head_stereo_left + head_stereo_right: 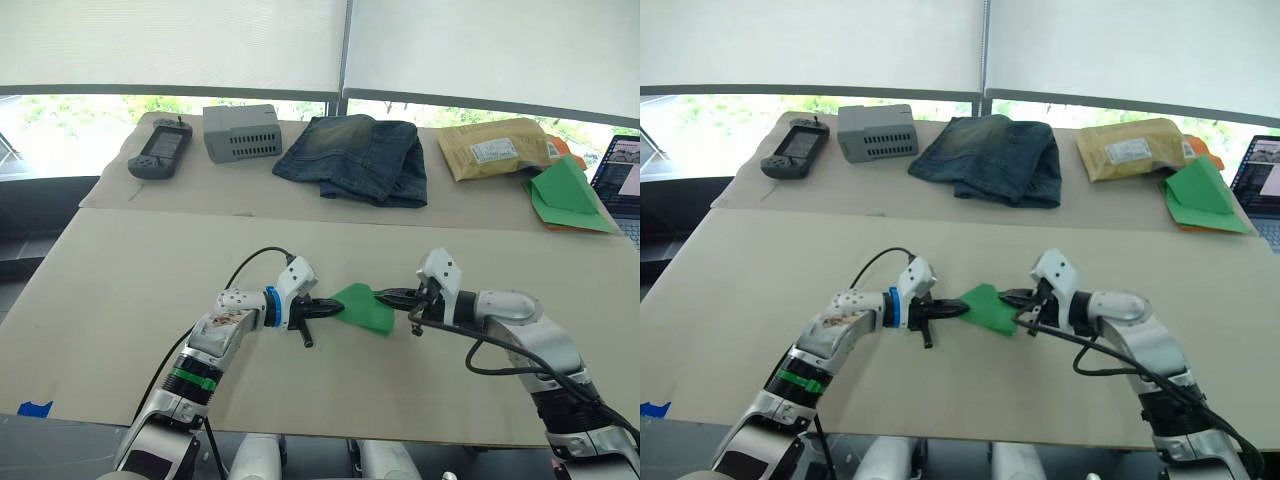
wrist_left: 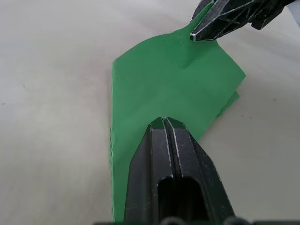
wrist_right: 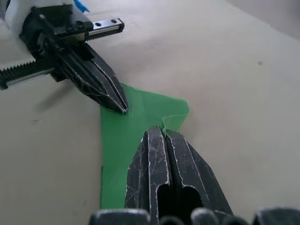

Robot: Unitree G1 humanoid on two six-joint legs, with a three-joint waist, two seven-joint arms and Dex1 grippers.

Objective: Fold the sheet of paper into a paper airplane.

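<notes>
Both black two-fingered grippers are on the thin bright green sheet of paper (image 1: 364, 307): the left gripper (image 1: 330, 309) presses it down with closed fingertips, the right gripper (image 1: 384, 294) pinches its far-right edge, lifting that side slightly off the beige table (image 1: 120, 290), in front of the folded blue jeans (image 1: 355, 156).

Bright window backlight, soft shadows, sharp

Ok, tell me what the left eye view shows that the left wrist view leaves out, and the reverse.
Left eye view: the back table's game controller, grey box, jeans, padded envelope, green paper stack.
Left wrist view: the sheet's layered edge, up close.
Both: the sheet of paper pressed down by the left gripper and pinched by the right gripper.
</notes>
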